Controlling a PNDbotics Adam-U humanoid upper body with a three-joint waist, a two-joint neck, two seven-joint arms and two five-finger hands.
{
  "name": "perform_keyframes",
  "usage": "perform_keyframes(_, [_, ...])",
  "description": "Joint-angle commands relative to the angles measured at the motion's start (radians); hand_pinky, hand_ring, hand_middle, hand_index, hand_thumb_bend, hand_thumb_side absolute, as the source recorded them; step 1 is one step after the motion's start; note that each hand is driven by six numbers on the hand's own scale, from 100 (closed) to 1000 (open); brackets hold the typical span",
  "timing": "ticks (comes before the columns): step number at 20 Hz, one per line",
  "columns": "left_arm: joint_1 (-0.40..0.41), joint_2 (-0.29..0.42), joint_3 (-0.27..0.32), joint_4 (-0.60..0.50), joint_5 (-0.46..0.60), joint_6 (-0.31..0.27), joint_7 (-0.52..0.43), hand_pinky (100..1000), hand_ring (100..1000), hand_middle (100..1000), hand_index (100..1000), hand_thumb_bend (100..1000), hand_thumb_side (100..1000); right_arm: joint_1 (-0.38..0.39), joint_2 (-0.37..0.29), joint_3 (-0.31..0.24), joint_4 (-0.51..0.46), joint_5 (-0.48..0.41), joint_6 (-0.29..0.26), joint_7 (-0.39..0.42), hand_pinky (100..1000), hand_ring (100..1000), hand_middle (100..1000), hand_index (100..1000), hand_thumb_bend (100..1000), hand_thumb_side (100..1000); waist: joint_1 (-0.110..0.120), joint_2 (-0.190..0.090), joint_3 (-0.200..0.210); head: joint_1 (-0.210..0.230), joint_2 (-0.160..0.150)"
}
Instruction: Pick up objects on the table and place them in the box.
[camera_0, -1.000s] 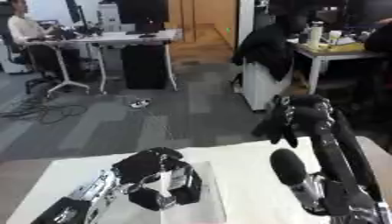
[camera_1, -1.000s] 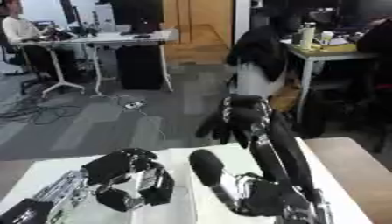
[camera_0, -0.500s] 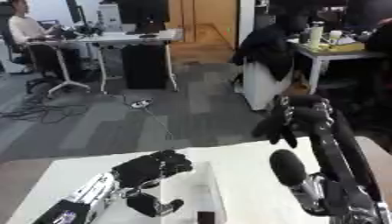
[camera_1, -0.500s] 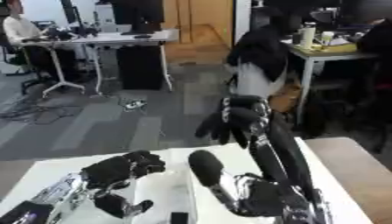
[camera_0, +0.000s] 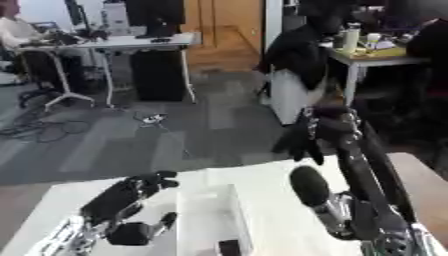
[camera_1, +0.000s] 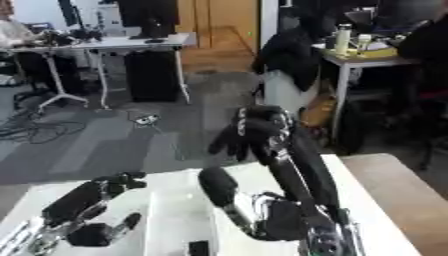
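An open office lies beyond the table: grey carpet (camera_0: 175, 140) with loose cables on it at the left, a white desk (camera_0: 131, 42) at the far left carrying dark monitors, with a black cabinet under it. A wooden door or panel (camera_0: 223, 20) stands at the back. At the right a second desk (camera_0: 385, 52) holds a pale bottle (camera_0: 352, 37) and other small items, and a dark jacket (camera_0: 302, 47) hangs over a chair in front of it.

The table (camera_0: 262, 175) near the camera is white, with a brownish top (camera_1: 394, 185) adjoining it on the right. The box (camera_0: 210, 220) is a pale, open container on the white surface, in the lower middle of the view; a small dark object (camera_0: 229, 247) shows at the bottom edge, but whether it lies inside the box cannot be told.

The left hand (camera_0: 127, 200) comes in from the lower left and hovers just left of the box, fingers stretched out and relaxed, thumb apart, holding nothing. The right arm rises from the lower right, and the right hand (camera_0: 306, 137) hangs high above the table's far edge, its fingers drooping down loosely and empty.
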Motion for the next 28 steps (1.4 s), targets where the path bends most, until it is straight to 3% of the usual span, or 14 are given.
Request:
perform_keyframes(1, [0.036,0.024,0.081,-0.202,0.239,0.095,0.044,432,518,539,748,129,996,-0.022,-0.025,-0.009,-0.015,0.008,0.016,-0.002,100,304,346,512,466,1000,-0.004,-0.011,0.013,-0.065,0.017])
perform_keyframes(4, [0.081,-0.015,0.101,-0.417,0.437,0.142,-0.010,384,457,467,677,118,953,-0.025,-0.042,-0.014,-0.014,0.002,0.025,-0.013,100,300,341,505,463,1000,-0.013,-0.012,0.035,-0.103,0.031])
perform_keyframes(9, [0.091,-0.040,0.079,-0.649,0.609,0.107,-0.337,384,466,479,674,114,947,-0.039,-0.063,0.000,0.005,-0.033,-0.001,-0.030,100,300,340,499,474,1000,-0.026,-0.012,0.063,-0.135,0.003])
perform_keyframes(10, [0.089,-0.040,0.078,-0.666,0.628,0.106,-0.383,387,479,499,704,118,965,-0.043,-0.067,0.006,0.007,-0.043,-0.017,-0.028,100,309,345,492,516,1000,-0.028,-0.011,0.067,-0.127,-0.006])
perform_keyframes(11, [0.086,-0.040,0.072,-0.678,0.645,0.108,-0.426,387,479,500,710,119,966,-0.045,-0.071,0.015,0.007,-0.059,-0.043,-0.020,100,309,346,492,485,1000,-0.030,-0.011,0.071,-0.116,-0.015])
perform_keyframes(12, [0.084,-0.040,0.070,-0.685,0.655,0.112,-0.458,393,487,523,806,124,978,-0.048,-0.074,0.024,0.007,-0.075,-0.071,-0.009,100,317,352,486,484,1000,-0.031,-0.011,0.073,-0.100,-0.023])
perform_keyframes(14, [0.081,-0.041,0.066,-0.690,0.667,0.117,-0.507,391,485,523,798,123,981,-0.051,-0.078,0.035,0.008,-0.111,-0.124,0.022,100,320,354,484,519,1000,-0.032,-0.010,0.076,-0.072,-0.039])
perform_keyframes(19, [0.074,-0.041,0.057,-0.692,0.693,0.119,-0.563,392,488,541,820,125,982,-0.056,-0.086,0.046,0.019,-0.168,-0.198,0.109,105,325,357,484,596,1000,-0.033,-0.010,0.082,-0.046,-0.095])
perform_keyframes(22, [0.073,-0.042,0.046,-0.691,0.716,0.131,-0.560,388,487,555,834,129,978,-0.056,-0.085,0.040,0.021,-0.177,-0.212,0.141,122,337,372,503,510,1000,-0.032,-0.010,0.081,-0.050,-0.129])
perform_keyframes(24, [0.072,-0.042,0.044,-0.692,0.727,0.134,-0.553,388,487,558,832,130,976,-0.056,-0.086,0.039,0.018,-0.187,-0.227,0.162,133,345,380,512,518,1000,-0.032,-0.009,0.081,-0.064,-0.160])
perform_keyframes(25, [0.073,-0.043,0.044,-0.692,0.732,0.135,-0.550,388,488,567,842,132,976,-0.055,-0.086,0.038,0.016,-0.189,-0.238,0.176,149,356,395,530,575,1000,-0.032,-0.009,0.081,-0.073,-0.178])
perform_keyframes(26, [0.074,-0.043,0.043,-0.692,0.737,0.136,-0.547,389,489,568,847,132,978,-0.055,-0.085,0.035,0.015,-0.191,-0.249,0.188,146,353,389,523,526,1000,-0.032,-0.008,0.080,-0.086,-0.194])
perform_keyframes(27, [0.075,-0.042,0.043,-0.692,0.740,0.137,-0.546,389,488,568,842,132,976,-0.054,-0.083,0.031,0.013,-0.196,-0.255,0.192,150,356,395,530,565,1000,-0.031,-0.008,0.079,-0.114,-0.224])
perform_keyframes(28, [0.075,-0.041,0.043,-0.692,0.741,0.137,-0.548,399,502,576,878,132,987,-0.054,-0.082,0.028,0.012,-0.201,-0.259,0.191,136,340,370,499,471,1000,-0.031,-0.007,0.079,-0.139,-0.246])
